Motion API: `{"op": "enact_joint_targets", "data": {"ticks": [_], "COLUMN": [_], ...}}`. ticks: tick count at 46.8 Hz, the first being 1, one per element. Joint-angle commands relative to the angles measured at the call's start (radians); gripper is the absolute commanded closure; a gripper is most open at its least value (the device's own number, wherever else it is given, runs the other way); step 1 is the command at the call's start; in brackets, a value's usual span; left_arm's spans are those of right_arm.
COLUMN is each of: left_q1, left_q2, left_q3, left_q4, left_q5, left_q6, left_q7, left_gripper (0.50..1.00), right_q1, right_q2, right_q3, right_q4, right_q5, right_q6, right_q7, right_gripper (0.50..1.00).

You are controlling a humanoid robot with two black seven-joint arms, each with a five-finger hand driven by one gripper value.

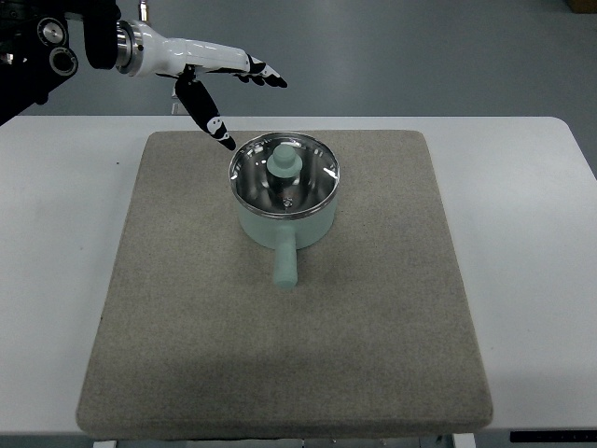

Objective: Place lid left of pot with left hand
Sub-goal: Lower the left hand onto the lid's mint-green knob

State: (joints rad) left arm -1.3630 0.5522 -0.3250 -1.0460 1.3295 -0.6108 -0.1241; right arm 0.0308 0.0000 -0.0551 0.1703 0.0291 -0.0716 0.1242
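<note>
Closest to the camera is the front edge of a grey-brown mat (pixel 280 373) covering most of the white counter (pixel 56 280). Mid-mat sits a pale green pot (pixel 284 224), handle sticking out toward the camera, with the shiny lid (pixel 284 177) on top, green knob up. The left hand (pixel 210 79) hovers up-left of it, fingers (pixel 210 117) spread loose, holding nothing, thumb tip near the lid rim.

A white counter (pixel 541 215) carries a grey-beige mat (pixel 187 336) that covers most of its middle (bare strips show at both sides and along the far edge). The left hand (pixel 219 79) hovers over the mat's far part; the rest of the mat spreads nearer and to both sides of it.
</note>
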Motion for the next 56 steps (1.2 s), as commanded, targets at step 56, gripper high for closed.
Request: {"op": "enact_joint_targets", "data": {"ticks": [56], "left_q1": [0.019], "left_q2": [-0.120], "left_q3": [0.098], "left_q4": [-0.069], "left_q5": [0.235], "left_q6": [0.120], "left_q7": [-0.002], "left_gripper": [0.613], "right_q1": [0.000], "right_q2": [0.000], "right_q3": [0.000], "right_q4": [0.000], "right_q5": [0.000], "right_q6": [0.001], "right_q7": [0.000], "right_gripper": [0.576]}}
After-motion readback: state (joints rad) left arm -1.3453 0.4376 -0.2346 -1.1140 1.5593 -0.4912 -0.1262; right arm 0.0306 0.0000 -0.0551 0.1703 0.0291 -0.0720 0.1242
